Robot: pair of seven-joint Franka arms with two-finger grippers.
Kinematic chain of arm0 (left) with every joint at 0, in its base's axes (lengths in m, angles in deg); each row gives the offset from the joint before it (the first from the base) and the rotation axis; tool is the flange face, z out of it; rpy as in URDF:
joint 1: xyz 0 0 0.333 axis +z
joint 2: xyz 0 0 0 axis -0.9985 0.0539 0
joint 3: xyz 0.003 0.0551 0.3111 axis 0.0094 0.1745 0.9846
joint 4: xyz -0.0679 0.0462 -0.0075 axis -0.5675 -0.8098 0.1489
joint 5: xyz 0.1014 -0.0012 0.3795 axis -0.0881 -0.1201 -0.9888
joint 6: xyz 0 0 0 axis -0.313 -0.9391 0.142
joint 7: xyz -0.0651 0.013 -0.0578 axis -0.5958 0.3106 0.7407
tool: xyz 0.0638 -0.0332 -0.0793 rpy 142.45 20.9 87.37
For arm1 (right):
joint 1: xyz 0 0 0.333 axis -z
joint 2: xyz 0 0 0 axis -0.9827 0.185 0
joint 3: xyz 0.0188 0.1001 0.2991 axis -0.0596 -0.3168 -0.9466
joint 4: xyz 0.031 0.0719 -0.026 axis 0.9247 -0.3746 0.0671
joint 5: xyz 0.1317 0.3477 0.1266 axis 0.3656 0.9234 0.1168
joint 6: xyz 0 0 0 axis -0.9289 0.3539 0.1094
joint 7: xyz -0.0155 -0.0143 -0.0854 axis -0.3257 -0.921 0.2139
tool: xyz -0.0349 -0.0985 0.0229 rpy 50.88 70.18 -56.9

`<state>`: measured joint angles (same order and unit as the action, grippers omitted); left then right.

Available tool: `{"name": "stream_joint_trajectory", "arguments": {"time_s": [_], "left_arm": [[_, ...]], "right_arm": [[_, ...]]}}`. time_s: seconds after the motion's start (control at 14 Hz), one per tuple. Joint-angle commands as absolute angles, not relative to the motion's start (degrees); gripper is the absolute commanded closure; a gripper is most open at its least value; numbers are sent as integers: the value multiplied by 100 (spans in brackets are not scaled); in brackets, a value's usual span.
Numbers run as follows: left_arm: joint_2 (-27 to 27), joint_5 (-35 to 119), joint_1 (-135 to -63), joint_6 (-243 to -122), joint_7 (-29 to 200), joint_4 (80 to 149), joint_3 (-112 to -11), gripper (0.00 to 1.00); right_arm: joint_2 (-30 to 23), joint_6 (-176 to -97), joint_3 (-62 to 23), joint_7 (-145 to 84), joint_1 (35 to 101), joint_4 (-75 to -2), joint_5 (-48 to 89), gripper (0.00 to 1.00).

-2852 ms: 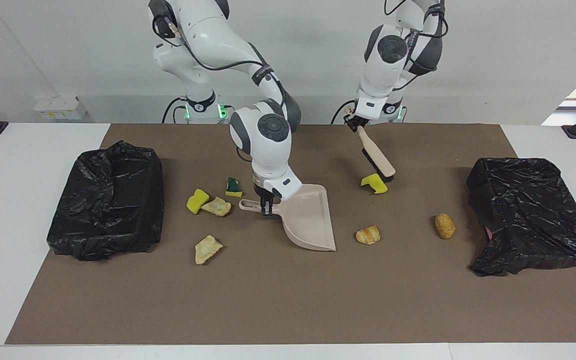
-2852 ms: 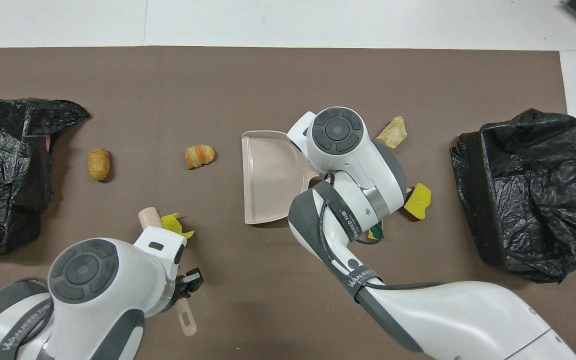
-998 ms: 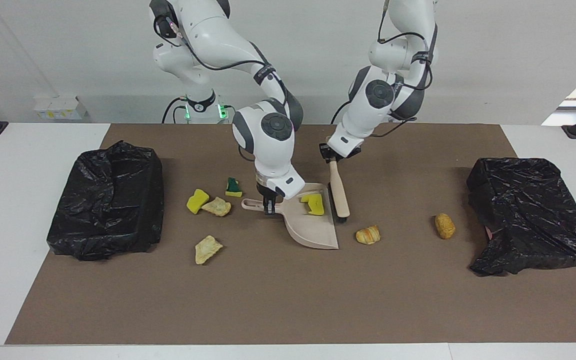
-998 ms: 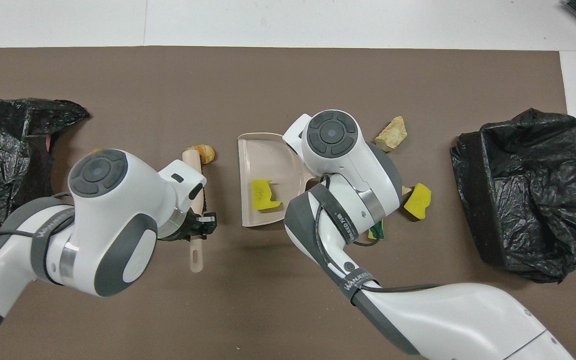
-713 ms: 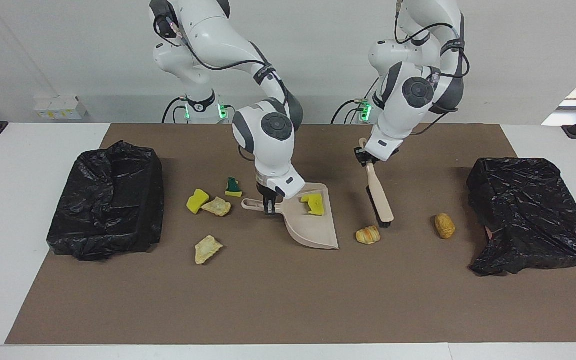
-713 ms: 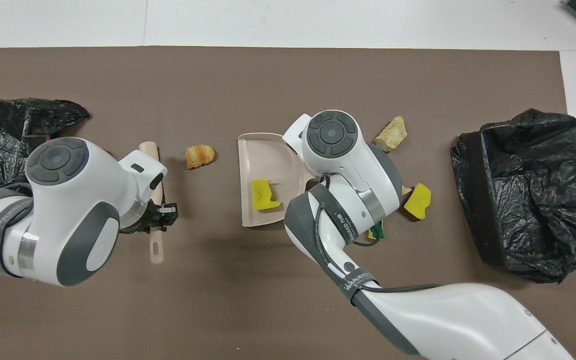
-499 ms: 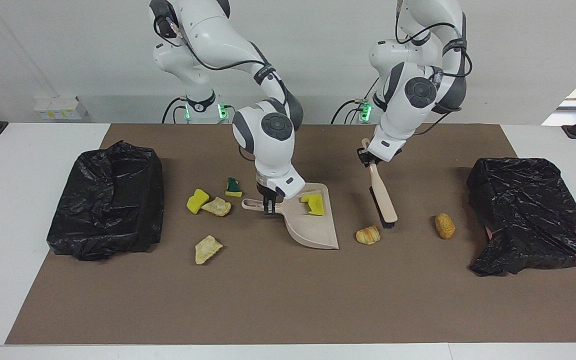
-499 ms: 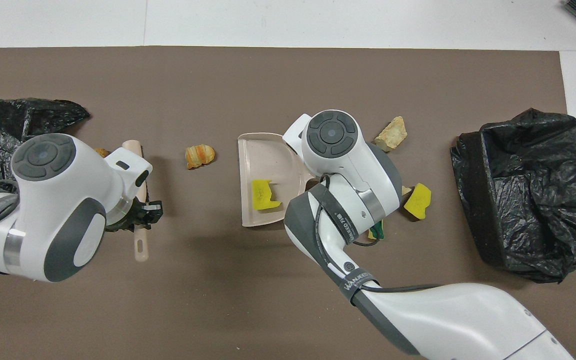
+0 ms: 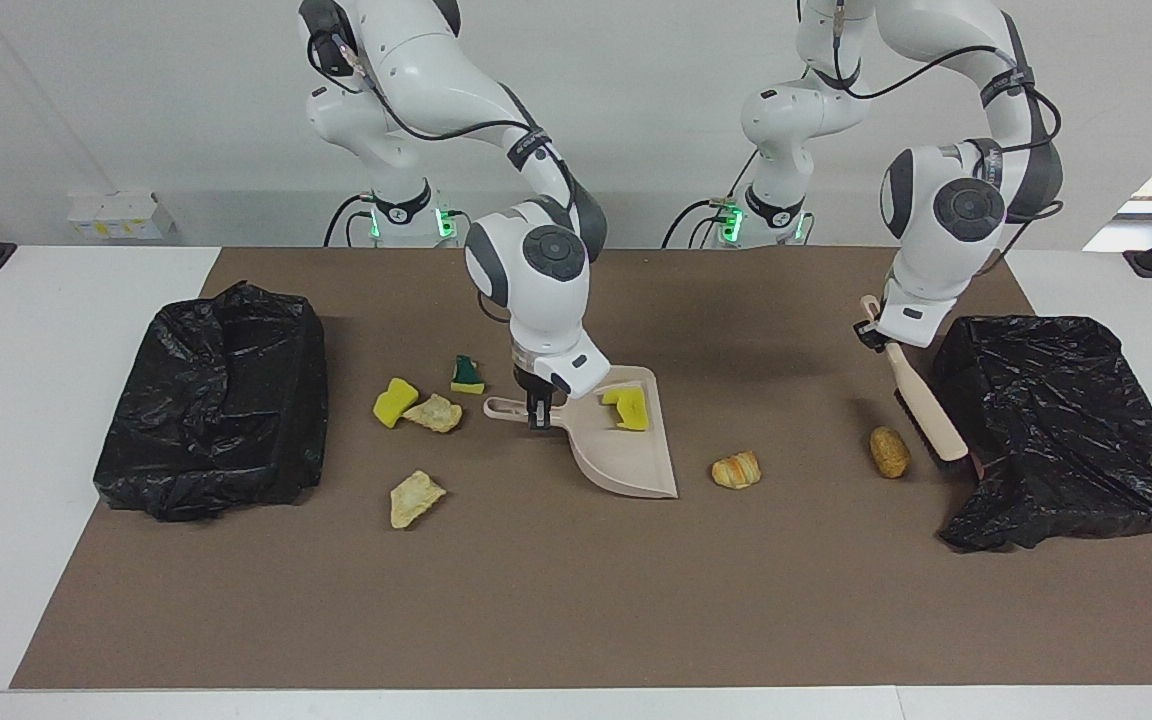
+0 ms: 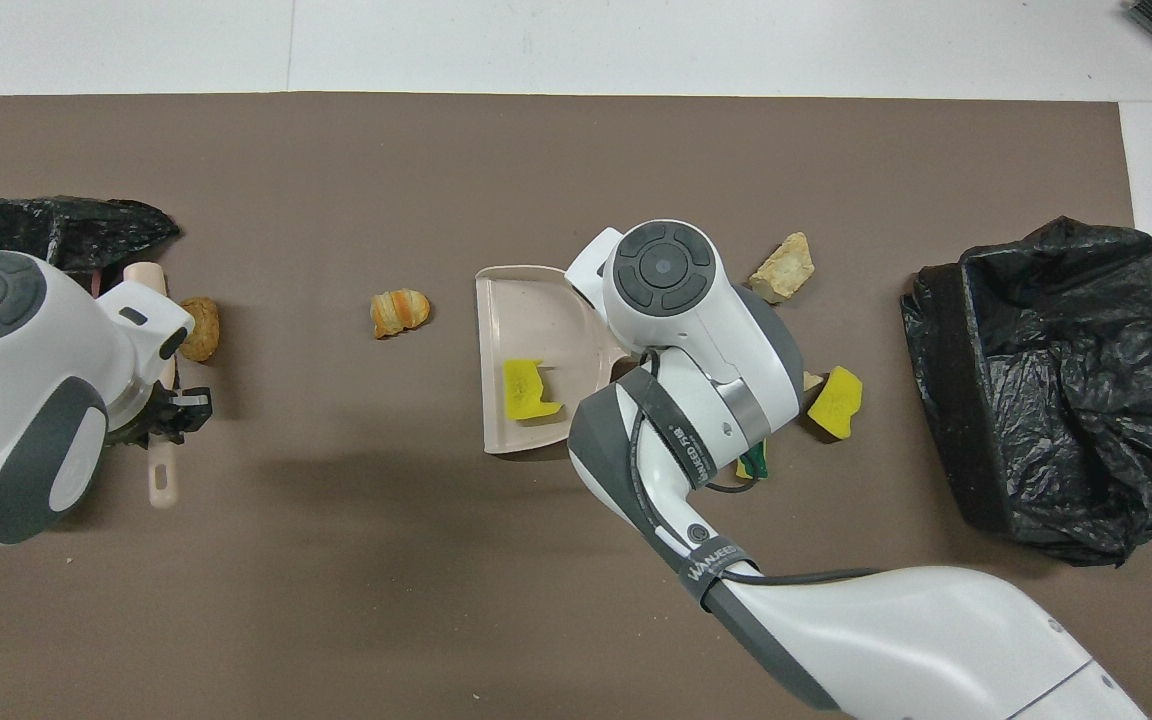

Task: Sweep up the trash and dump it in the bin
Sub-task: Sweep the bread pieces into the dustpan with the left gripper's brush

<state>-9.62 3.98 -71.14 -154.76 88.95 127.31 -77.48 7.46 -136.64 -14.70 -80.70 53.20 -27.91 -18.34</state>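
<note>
My right gripper (image 9: 536, 412) is shut on the handle of the beige dustpan (image 9: 626, 445), which rests on the mat with a yellow sponge bit (image 9: 626, 408) in it. My left gripper (image 9: 871, 335) is shut on the beige brush (image 9: 921, 410). Its bristle end hangs low between a golden-brown piece (image 9: 889, 451) and the black bin (image 9: 1056, 430) at the left arm's end. Another bread-like piece (image 9: 736, 469) lies between that piece and the pan. A yellow sponge (image 9: 394, 401), a green-topped sponge (image 9: 467, 375) and two beige lumps (image 9: 433, 412) (image 9: 415, 497) lie by the pan's handle.
A second black-lined bin (image 9: 216, 400) stands at the right arm's end of the brown mat (image 9: 576, 600). In the overhead view the right arm (image 10: 696, 400) hides part of the trash beside the dustpan (image 10: 536, 320).
The left arm carried the brush from the dustpan's mouth, past the bread-like piece, to beside the golden-brown piece. The yellow sponge bit, earlier on the mat, lies in the pan. The right arm held still.
</note>
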Motion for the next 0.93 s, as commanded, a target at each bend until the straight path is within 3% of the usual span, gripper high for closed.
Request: {"name": "stream_joint_trajectory", "arguments": {"time_s": [0.0,0.36,0.86], "left_arm": [[-884,288,-7126,-15798,8867,12915,-7833,100],[-568,384,-7530,-16176,8849,12836,-7877,100],[-409,1184,-8786,-16563,8850,12818,-7877,100]], "right_arm": [[774,-13800,-1492,-7926,5306,-2813,-1837,100],[774,-13818,-1492,-7926,5306,-2813,-1837,100],[774,-13888,-1501,-7847,5297,-2822,-1846,100]]}}
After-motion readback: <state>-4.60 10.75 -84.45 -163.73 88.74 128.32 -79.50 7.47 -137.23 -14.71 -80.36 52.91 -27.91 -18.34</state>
